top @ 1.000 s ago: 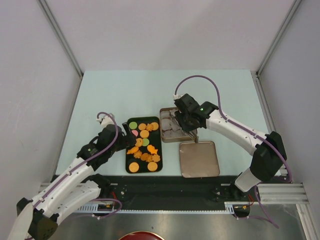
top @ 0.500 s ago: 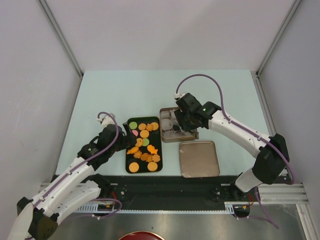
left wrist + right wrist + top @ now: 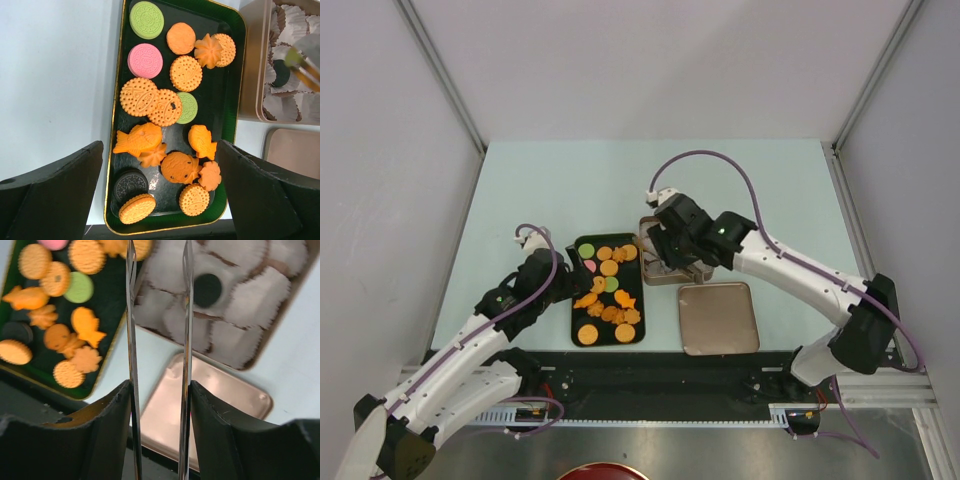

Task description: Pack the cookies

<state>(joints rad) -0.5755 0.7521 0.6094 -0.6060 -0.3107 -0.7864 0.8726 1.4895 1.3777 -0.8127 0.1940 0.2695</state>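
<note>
Left wrist shows cookies (image 3: 165, 105) flat on the tray (image 3: 225, 100), one dark cookie (image 3: 207, 290) in the tin (image 3: 248, 65). Both the left tool (image 3: 157, 150) and right tool (image 3: 159, 255) stand apart, empty. Probably light, stiff, brittle: pinch gently across edges.

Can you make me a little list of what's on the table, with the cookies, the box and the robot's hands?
tray: dark green rectangular tray with a gold rim, beside the tin
on the tray: cookies, mostly orange, two green, one pink, one dark
tin: tan metal tin lined with white crinkled paper cups
packed: one dark round cookie in a cup
lid: flat tan metal lid, on the table near the tin
left hand: open, above the tray
right hand: thin metal tongs apart, nothing between them, above the tin
</note>
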